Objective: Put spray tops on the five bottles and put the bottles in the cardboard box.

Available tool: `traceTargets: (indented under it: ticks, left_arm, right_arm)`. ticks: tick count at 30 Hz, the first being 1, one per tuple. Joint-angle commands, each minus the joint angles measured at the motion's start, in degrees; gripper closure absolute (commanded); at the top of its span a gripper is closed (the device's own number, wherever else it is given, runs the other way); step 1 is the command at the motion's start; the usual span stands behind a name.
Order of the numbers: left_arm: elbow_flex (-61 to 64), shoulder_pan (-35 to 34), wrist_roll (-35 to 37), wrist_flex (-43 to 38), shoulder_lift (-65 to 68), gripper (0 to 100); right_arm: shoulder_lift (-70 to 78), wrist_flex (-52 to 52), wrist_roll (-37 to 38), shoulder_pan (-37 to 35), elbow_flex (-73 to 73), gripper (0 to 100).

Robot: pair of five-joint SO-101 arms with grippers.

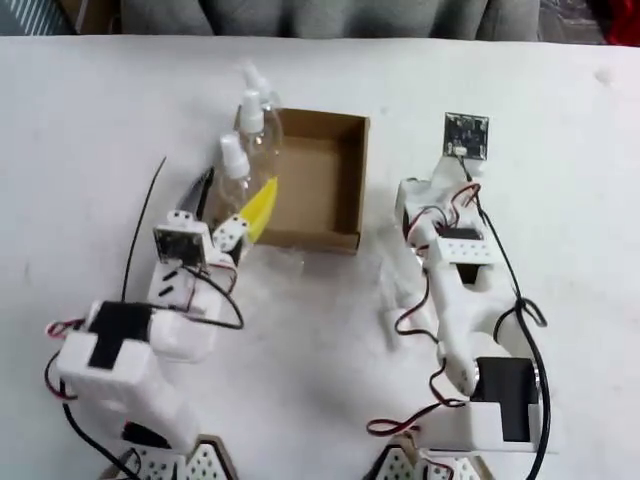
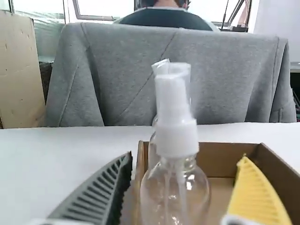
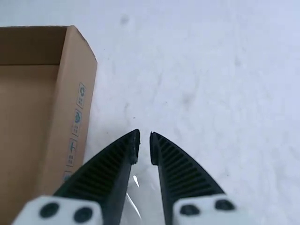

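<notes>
Three clear plastic bottles with white spray tops (image 1: 252, 118) stand upper centre-left inside the brown cardboard box (image 1: 362, 180), along its left wall. The left gripper (image 2: 185, 159) has its fingers spread around the nearer bottle, not squeezing. The right gripper (image 3: 144, 140) has its fingers all but closed, empty. Step looks like boxing this bottle. The next move calls for backing the open gripper away, leaving the bottle in the box.

— Cardboard box (image 1: 318, 180)?
— Brown, shallow, open-topped, flat on the surface (image 1: 560, 80).
— Bottles (image 1: 236, 182)?
— Clear, round-bodied, upright, white spray tops (image 1: 232, 152) fitted; clustered inside the box along its left wall.
</notes>
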Motion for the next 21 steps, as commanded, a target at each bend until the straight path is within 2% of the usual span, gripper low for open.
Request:
traceTargets:
  ticks: [1,10,21]
  left_arm:
    - [4.5,-0.9,0.8,0.2,-8.7,69]
    - [15.8,-1.8,0.8,-0.3,-14.9,69]
    - [19.2,-10.5,1.2,2.3,-17.4,69]
  right_arm:
    - [-0.2,0.1,0.8,-1.0,-3.1,98.2]
    - [-0.2,0.1,0.8,-1.1,-3.1,98.1]
    - [-0.2,0.1,0.8,-1.1,-3.0,98.1]
